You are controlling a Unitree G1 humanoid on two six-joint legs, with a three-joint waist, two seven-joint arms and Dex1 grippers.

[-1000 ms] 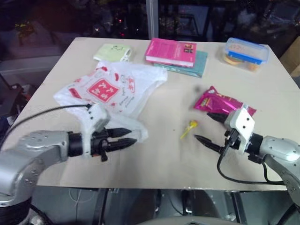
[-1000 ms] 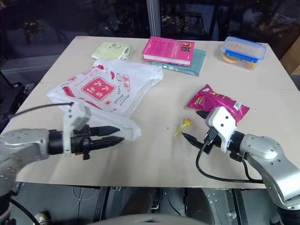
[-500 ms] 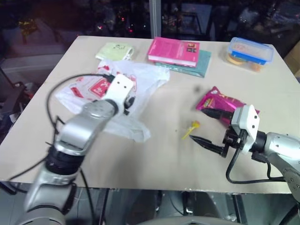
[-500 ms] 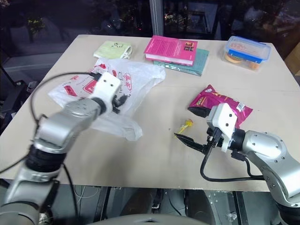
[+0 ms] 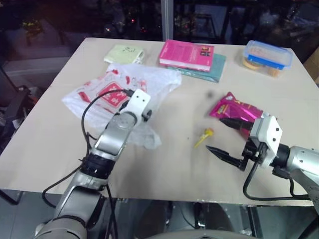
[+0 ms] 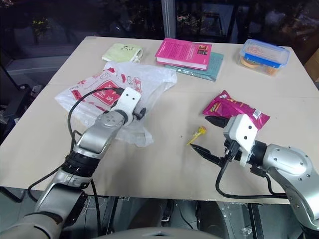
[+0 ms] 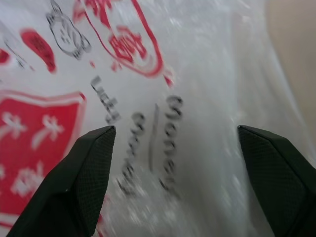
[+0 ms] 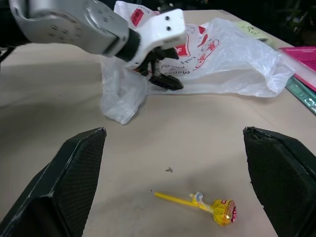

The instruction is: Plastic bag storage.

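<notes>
Since a second ago, the left hand (image 6: 141, 112) has swung forward from the tabletop's (image 5: 164, 169) near edge and now sits over the plastic bag (image 5: 149, 82), its fingers spread wide above the printed film, gripping nothing. A clear lidded box with a blue rim (image 5: 267, 56) at the far right corner holds something orange and yellow. The bag lies crumpled on the tabletop's left half, directly beneath and beyond the left hand. The right hand (image 5: 225, 139) hovers open and empty near a yellow lollipop (image 8: 215, 208) and a magenta snack packet (image 5: 234, 108), well apart from the bag.
</notes>
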